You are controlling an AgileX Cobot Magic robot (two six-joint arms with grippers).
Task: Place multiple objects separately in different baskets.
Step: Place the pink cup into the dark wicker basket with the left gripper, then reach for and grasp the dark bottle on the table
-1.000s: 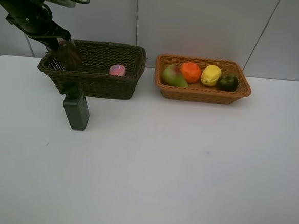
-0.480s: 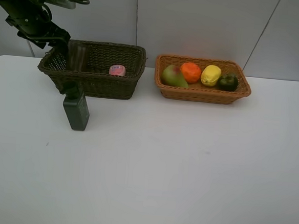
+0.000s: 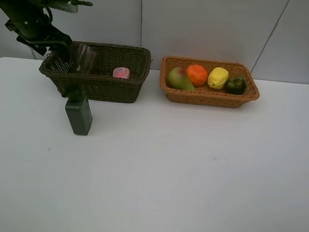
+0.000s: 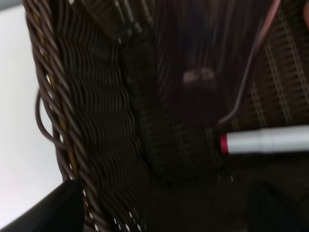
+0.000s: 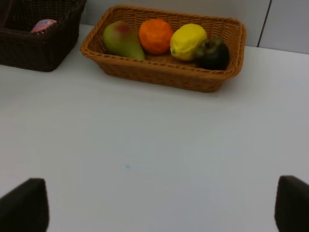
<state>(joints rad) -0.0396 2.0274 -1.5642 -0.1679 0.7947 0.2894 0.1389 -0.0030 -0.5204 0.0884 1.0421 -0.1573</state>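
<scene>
The dark olive-brown basket (image 3: 101, 83) holds the translucent mauve cup (image 3: 86, 58), leaning at its left end, and the small pink bottle (image 3: 121, 72). My left gripper (image 3: 59, 45) hangs over that end, open and empty. Its wrist view looks down into the dark basket (image 4: 91, 121), with the white-pink marker (image 4: 265, 140) on the floor and the cup (image 4: 207, 58) blurred beside it. The dark green bottle (image 3: 79, 114) stands on the table in front of the basket. The orange-tan basket (image 3: 209, 97) holds the pear (image 3: 179, 78), orange (image 3: 197, 74), lemon (image 3: 218, 78) and mangosteen (image 3: 235, 85). My right gripper (image 5: 157, 212) is open above the table.
The white table (image 3: 166, 175) runs from the baskets to the near edge. Grey wall panels stand right behind both baskets. The right wrist view shows the orange-tan basket (image 5: 159, 72) with its fruit, and a corner of the dark basket (image 5: 38, 48) with the pink bottle (image 5: 43, 25).
One second ago my left gripper held the mauve cup over the dark basket's left end. It has let go; the cup now leans inside the basket, and the gripper has barely moved.
</scene>
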